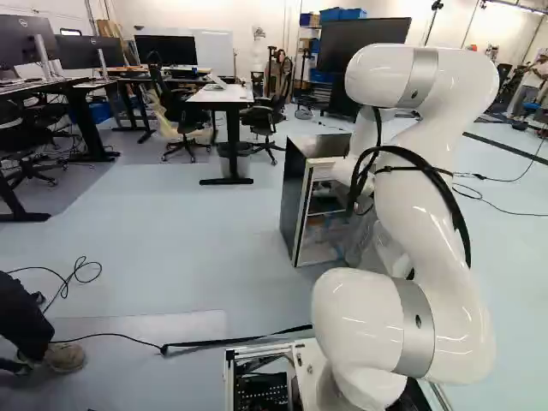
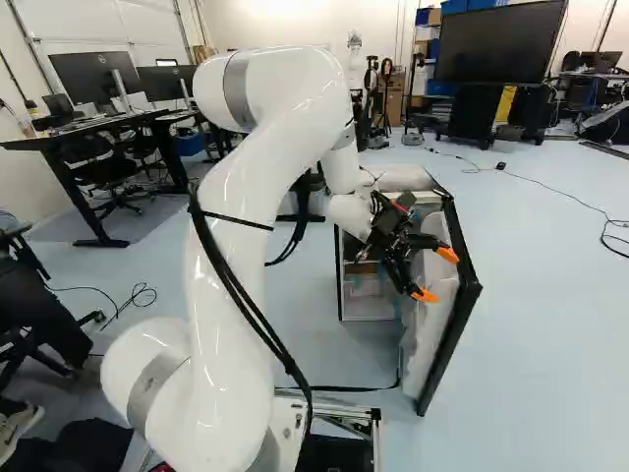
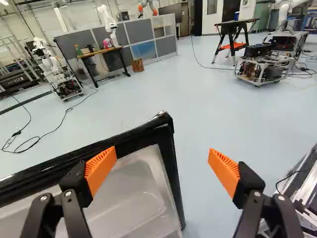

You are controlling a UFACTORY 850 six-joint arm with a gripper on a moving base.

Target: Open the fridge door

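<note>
Gripper [image 2: 439,274] spread wide, gripping nothing — at the fridge door [image 2: 454,305], which stands ajar.

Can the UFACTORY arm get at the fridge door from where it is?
Looks like yes. The gripper is open beside the swung-out fridge door, whose corner shows ahead of the gap between its orange pads. I see nothing blocking it, though the remaining distance is hard to judge.
</note>
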